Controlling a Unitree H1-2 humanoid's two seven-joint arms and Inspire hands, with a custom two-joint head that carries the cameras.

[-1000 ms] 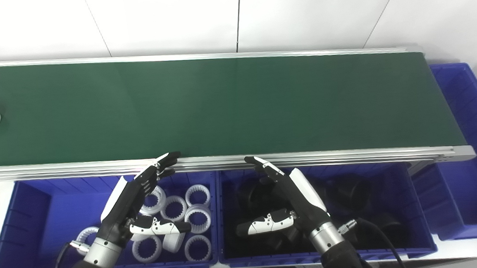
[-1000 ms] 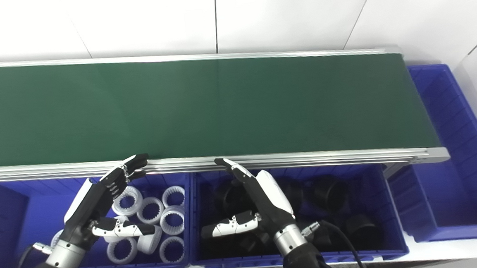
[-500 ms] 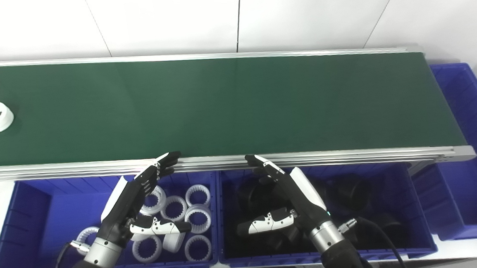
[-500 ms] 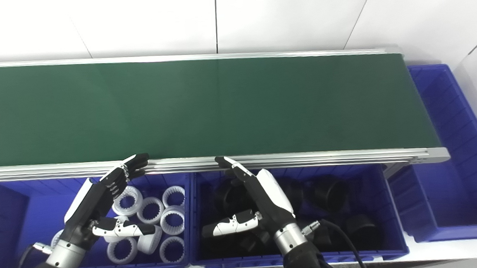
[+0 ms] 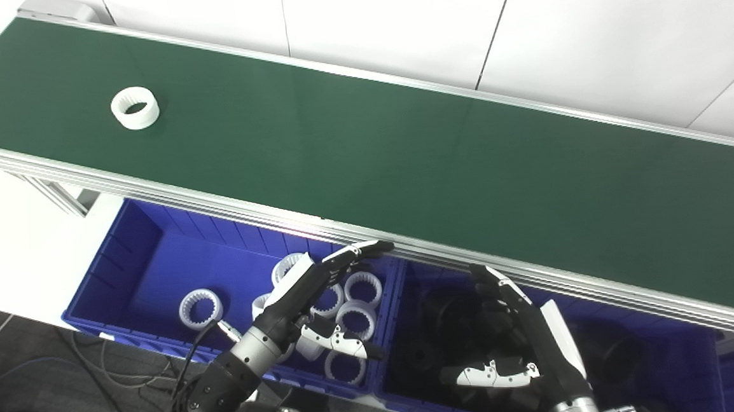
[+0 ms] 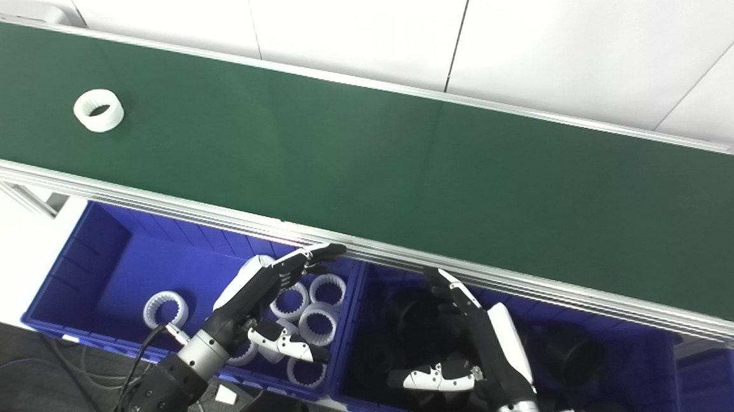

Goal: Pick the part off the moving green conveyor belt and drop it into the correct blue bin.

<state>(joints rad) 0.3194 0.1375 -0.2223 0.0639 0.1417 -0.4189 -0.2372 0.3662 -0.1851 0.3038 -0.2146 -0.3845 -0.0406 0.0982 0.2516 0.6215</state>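
Left hand [image 5: 299, 299] hovers over the left blue bin [image 5: 147, 257], fingers spread and straight, thumb stretched out sideways, holding nothing; its fingertips [image 5: 369, 249] reach up to the near aluminium rail [image 5: 214, 206] of the conveyor, and whether they touch it cannot be told. Far to the left on the green belt [image 5: 402, 159], well apart from both hands, lies the part, a white toothed ring [image 5: 135, 108], flat with its hole facing up, sitting roughly midway between the two rails. Below the belt, the left blue bin holds several more white rings [image 5: 354, 302], most bunched at its right end under the left hand, and one lying alone [image 5: 200, 308] near the front wall. Just beside it to the right, sharing a wall line, stands the second blue bin [image 6: 356, 334], filled with dark black parts [image 6: 570, 353] whose shapes are hard to make out. Over this bin hangs the right hand [image 6: 487, 351], also released, fingers extended toward the rail and thumb pointing left, with nothing in its grasp. A white panelled wall [image 5: 586, 40] runs behind the belt's far rail.
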